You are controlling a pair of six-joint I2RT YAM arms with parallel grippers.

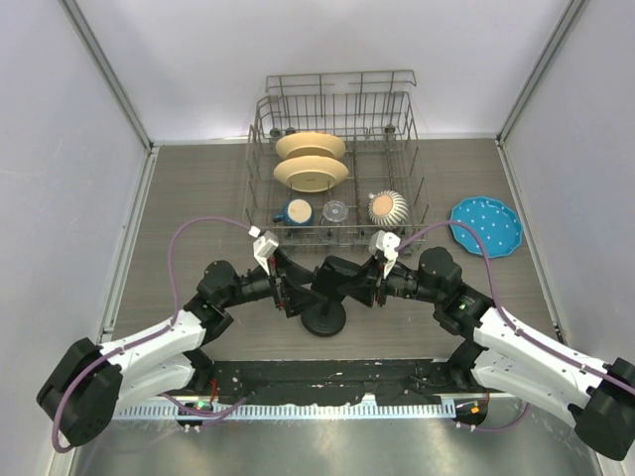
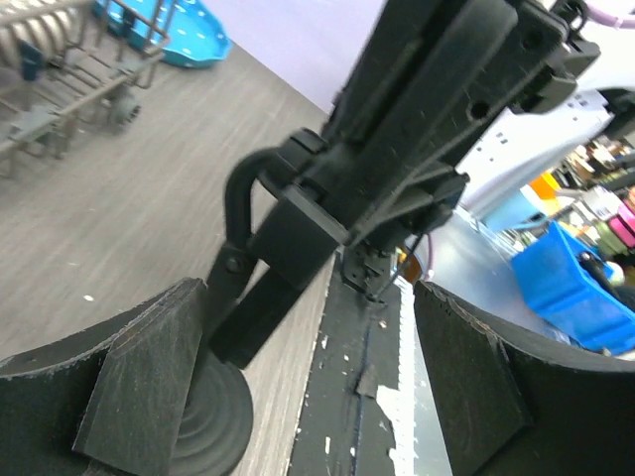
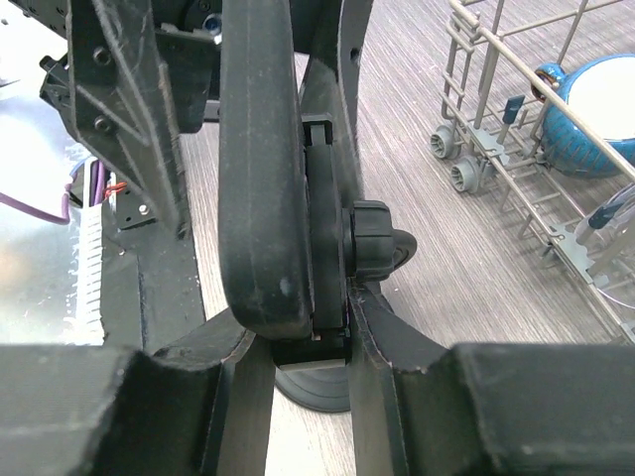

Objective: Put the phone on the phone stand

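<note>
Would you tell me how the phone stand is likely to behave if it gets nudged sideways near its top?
Probably apt to tip: the phone stand carries its clamp head high on a thin stem. Its round disc base sits flat on the table, so a low push would likelier slide it.

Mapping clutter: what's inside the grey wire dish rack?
Two cream round plates leaning on edge, a blue ceramic mug, a small clear glass piece and a ribbed pale bowl. The plates cover the rack floor beneath them.
</note>
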